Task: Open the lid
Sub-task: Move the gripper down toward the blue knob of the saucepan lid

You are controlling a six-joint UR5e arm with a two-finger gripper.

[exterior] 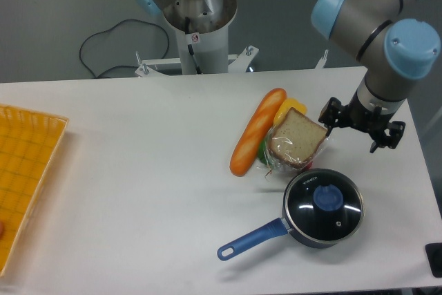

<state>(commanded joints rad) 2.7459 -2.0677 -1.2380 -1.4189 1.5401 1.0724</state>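
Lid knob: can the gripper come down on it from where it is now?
Probably yes. The gripper hangs open above the table, just behind the saucepan. The lid sits closed with its blue knob uncovered; the sandwich lies off to the side, not over it.

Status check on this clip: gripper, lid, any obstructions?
Gripper open, empty, above and behind the pan. Lid seated on saucepan, knob untouched. Bagged sandwich close beside the pan; knob itself unobstructed.
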